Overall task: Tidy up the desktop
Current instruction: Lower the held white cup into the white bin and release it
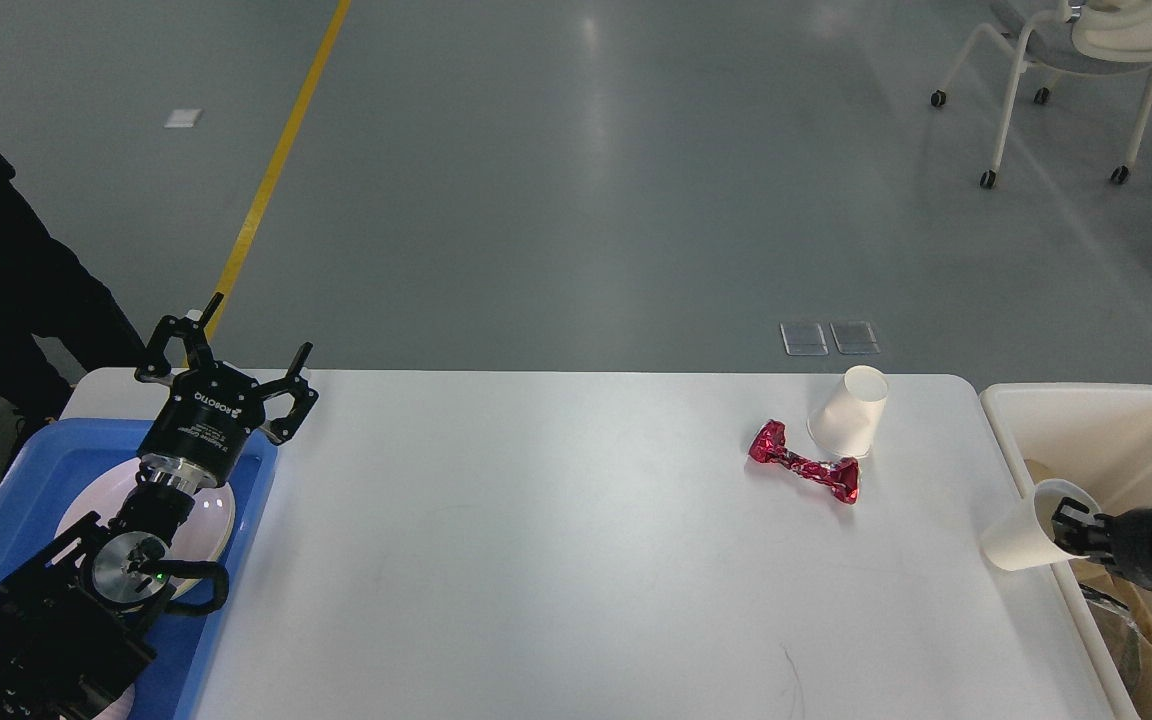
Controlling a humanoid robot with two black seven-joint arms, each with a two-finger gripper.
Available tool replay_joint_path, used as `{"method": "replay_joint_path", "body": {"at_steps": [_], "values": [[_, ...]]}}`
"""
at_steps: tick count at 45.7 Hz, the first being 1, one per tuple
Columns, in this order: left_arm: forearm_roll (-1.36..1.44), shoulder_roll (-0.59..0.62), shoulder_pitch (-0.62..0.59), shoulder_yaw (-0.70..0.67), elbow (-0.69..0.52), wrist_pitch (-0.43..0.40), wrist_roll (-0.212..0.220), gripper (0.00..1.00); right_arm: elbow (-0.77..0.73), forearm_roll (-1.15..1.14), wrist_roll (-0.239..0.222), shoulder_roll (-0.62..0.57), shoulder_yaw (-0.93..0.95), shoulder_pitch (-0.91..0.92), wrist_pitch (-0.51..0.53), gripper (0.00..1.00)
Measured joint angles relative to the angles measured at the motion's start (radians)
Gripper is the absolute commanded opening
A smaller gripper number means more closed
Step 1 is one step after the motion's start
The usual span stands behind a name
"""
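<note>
The white desktop (556, 540) fills the middle of the head view. A crumpled red foil wrapper (804, 462) lies on it at the right rear. A white paper cup (848, 412) stands mouth-down, touching the wrapper. My right gripper (1071, 525) is shut on the rim of a second white paper cup (1016, 540). It holds that cup on its side over the table's right edge, mouth toward the cream bin (1116, 420). My left gripper (241, 340) is open and empty above the blue tray's far corner.
The blue tray (36, 470) at the left holds a white plate (221, 515), partly under my left arm. The cream bin holds brown paper and dark rubbish. A person in black stands at the far left. A wheeled chair (1066, 60) stands far back right.
</note>
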Motion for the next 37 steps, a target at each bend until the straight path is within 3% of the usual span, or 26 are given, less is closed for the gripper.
{"method": "replay_joint_path", "body": {"at_steps": [7,11,19,22,27,33,37], "values": [[0.0,0.0,0.0,0.0,0.0,0.0,0.0,1.0,0.009,-0.012,0.001,-0.111,-0.025,0.218,0.201,0.0],[0.0,0.0,0.0,-0.001,0.0,0.0,0.0,1.0,0.007,-0.073,0.003,-0.18,-0.082,0.484,0.433,0.0],[0.0,0.0,0.0,-0.001,0.0,0.0,0.0,1.0,0.007,-0.316,0.045,-0.211,-0.23,1.015,0.717,0.0],[0.0,0.0,0.0,-0.001,0.0,0.0,0.0,1.0,0.007,-0.393,0.076,-0.189,-0.277,1.188,0.749,0.0],[0.0,0.0,0.0,-0.001,0.0,0.0,0.0,1.0,0.009,-0.47,0.111,-0.158,-0.348,1.311,0.762,0.0],[0.0,0.0,0.0,-0.001,0.0,0.0,0.0,1.0,0.003,-0.489,0.118,-0.156,-0.403,1.303,0.76,0.0],[0.0,0.0,0.0,0.0,0.0,0.0,0.0,1.0,-0.033,-0.489,0.118,-0.188,-0.42,1.176,0.673,0.0]]}}
